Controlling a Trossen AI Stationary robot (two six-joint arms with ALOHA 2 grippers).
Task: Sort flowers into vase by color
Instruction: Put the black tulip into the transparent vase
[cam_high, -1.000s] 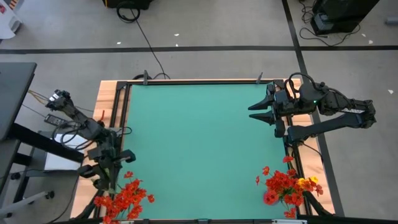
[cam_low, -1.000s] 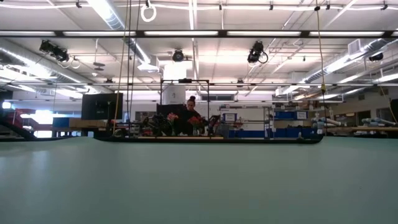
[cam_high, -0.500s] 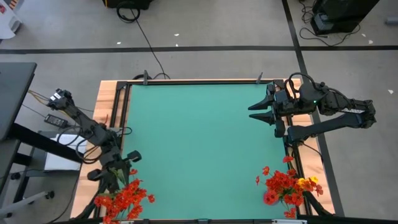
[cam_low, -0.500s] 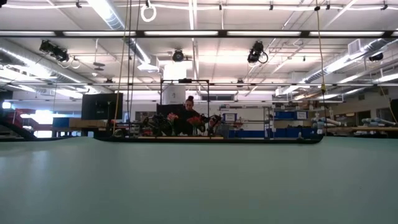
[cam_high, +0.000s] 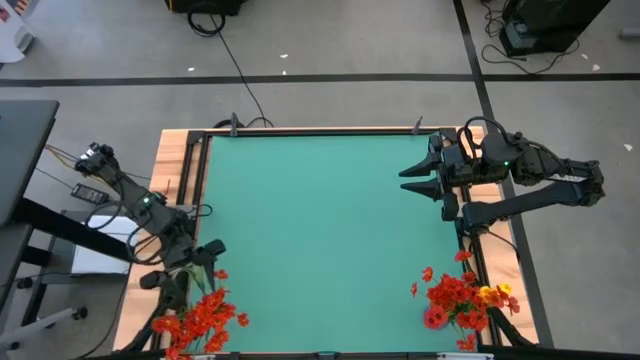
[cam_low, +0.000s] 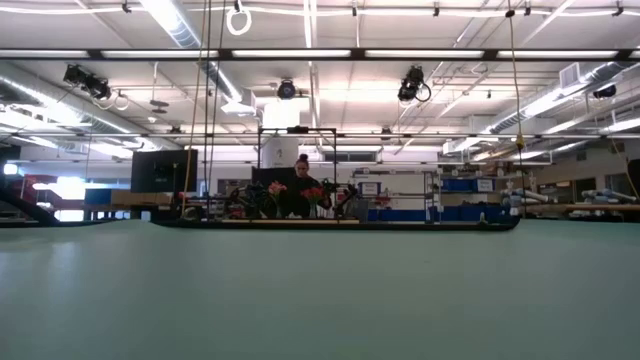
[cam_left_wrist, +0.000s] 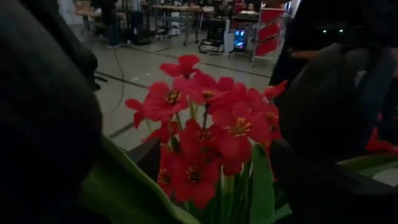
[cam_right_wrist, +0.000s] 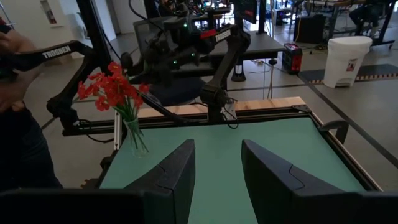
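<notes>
Red flowers (cam_high: 198, 318) in vase, lower left; red-yellow bunch (cam_high: 462, 300) lower right.
Left gripper (cam_high: 185, 270) parted just above red flowers; right gripper (cam_high: 416, 180) spread, upper right.

A green-topped table (cam_high: 320, 230) with a wooden rim carries two bunches of flowers: red ones (cam_high: 200, 318) beside the left gripper (cam_high: 185, 268), red and yellow ones (cam_high: 462, 298) well apart from the right gripper (cam_high: 418, 180).
</notes>
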